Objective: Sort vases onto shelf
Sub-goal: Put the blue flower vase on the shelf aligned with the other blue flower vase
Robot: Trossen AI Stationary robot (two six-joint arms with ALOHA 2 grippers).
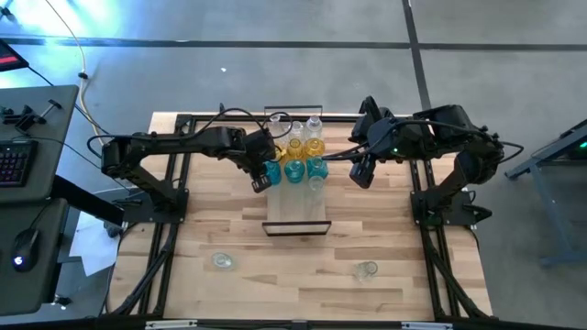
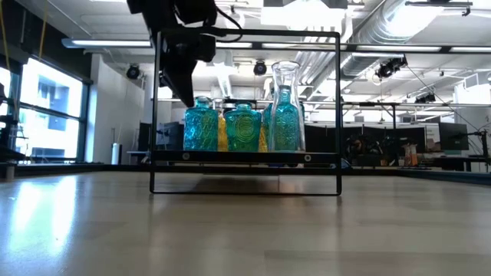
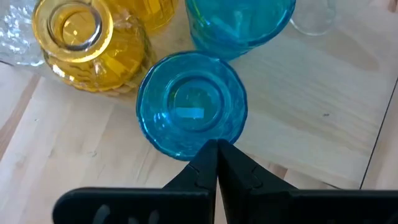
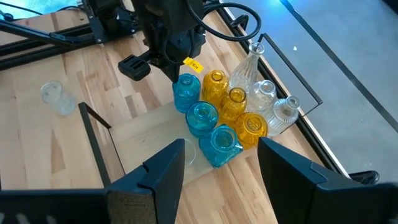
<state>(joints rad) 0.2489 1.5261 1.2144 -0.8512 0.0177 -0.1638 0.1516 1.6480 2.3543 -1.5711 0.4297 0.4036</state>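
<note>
Teal, amber and clear vases [image 1: 295, 151] stand bunched on the far half of the light-wood shelf [image 1: 295, 206]. My left gripper [image 1: 260, 180] is shut and points steeply down at the left side of the leftmost teal vase [image 3: 189, 106], which stands upright on its base. My right gripper [image 1: 362, 172] hangs open, high over the shelf's right side, holding nothing [image 4: 221, 168]. In the low view the left gripper [image 2: 186, 92] shows beside that teal vase [image 2: 201, 126]. My left gripper's shut fingertips [image 3: 214, 152] stand at the leftmost teal vase's side below its mouth rim [image 3: 186, 149], coming from above and from the table's left. I cannot tell whether they touch the glass. The vase stands upright on the shelf.
Two clear vases lie loose on the table's near part [image 1: 221, 261] [image 1: 367, 269]. A clear vase [image 1: 316, 184] stands on the shelf just nearer than the teal row. The shelf's black frame [image 2: 339, 115] rises at both ends. The near half of the board is bare.
</note>
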